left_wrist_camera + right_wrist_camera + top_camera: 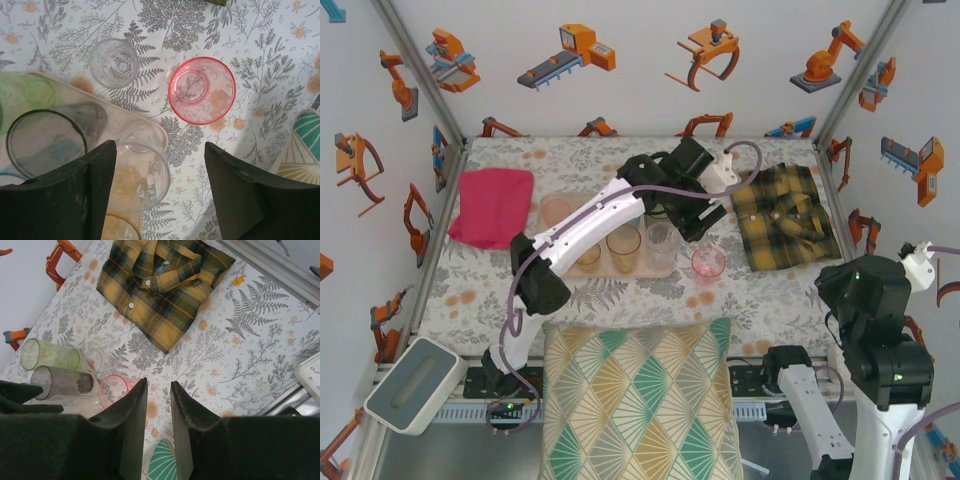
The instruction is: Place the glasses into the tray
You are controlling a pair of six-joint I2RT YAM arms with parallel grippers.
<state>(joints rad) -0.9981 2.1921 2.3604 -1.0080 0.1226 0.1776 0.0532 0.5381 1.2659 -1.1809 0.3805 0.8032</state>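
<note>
**Entry: table, glasses partly stowed**

1. Tray (672, 268): centre of table, long side running 9 to 3 o'clock. It carries upright glasses packed close, judged so that room remains for the rest.
   - Amber glasses (623, 243) stand along the 6 o'clock rim.
   - The green glass (25, 92) and grey glass (47, 142) stand side by side.
   - The clear glass (142, 175) sits at the 3 o'clock end, just inside the rim.
2. Left gripper (160, 150): hangs over the clear glass with its jaws well apart. Both fingers are well above the glass, so nothing is clamped. The wide stance is judged to clear the rim without tipping the glass.
3. Pink glass (201, 90): upright on the table, at 3 o'clock of the tray and apart from it. Not yet stowed; judged the nearest candidate.
4. Small clear glass (114, 62): upright on the table, just beside the tray rim. Not yet stowed.
5. Right gripper (158, 385): held back between 3 and 4 o'clock. Its jaws are nearly together with a narrow slit between them, and nothing is in it. Judged parked, leaving the left arm room.
6. Plaid shirt (785, 212): lies at 2 o'clock.
7. Pink cloth (492, 205): lies at 10 o'clock.
8. Cushion (635, 400): lies at 6 o'clock.
</note>
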